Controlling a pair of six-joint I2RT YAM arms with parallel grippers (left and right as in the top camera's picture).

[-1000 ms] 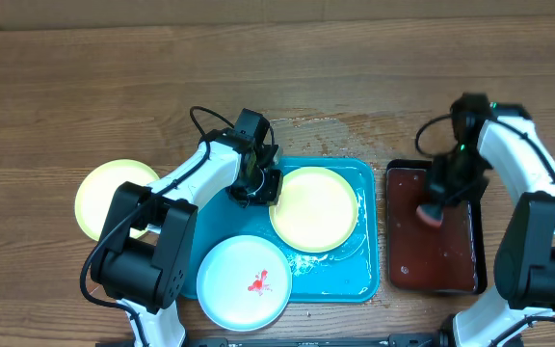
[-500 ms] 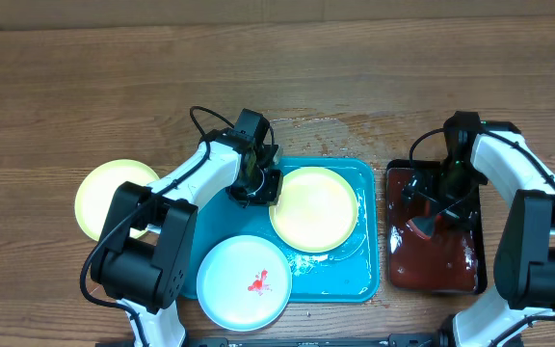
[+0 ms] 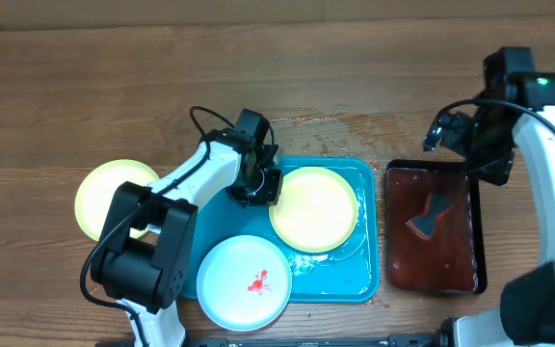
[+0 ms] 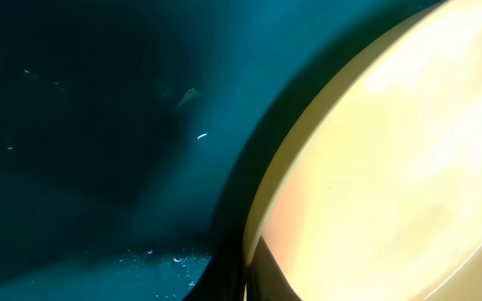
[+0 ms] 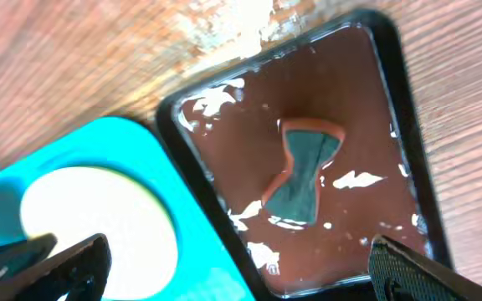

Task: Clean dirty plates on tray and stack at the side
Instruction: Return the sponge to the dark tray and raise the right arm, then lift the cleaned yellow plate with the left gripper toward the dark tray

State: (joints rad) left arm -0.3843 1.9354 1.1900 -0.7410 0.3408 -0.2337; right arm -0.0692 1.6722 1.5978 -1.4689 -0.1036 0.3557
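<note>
On the turquoise tray [image 3: 350, 280] lies a yellow-green plate [image 3: 314, 208], with the left end effector [image 3: 257, 184] closed on its left rim. A white plate [image 3: 245, 281] with a red smear overhangs the tray's front-left corner. A second yellow-green plate [image 3: 99, 198] rests on the desk [image 3: 66, 87]. The right end effector [image 5: 234, 272] hangs wide open and empty above the black tray [image 3: 389, 241], where a sponge [image 3: 430, 214] lies.

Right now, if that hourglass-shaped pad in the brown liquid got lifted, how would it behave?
Lying in liquid in the black tray, the pad probably comes up soaked and dripping. Its sponge-like look suggests it squashes rather than stays stiff.
</note>
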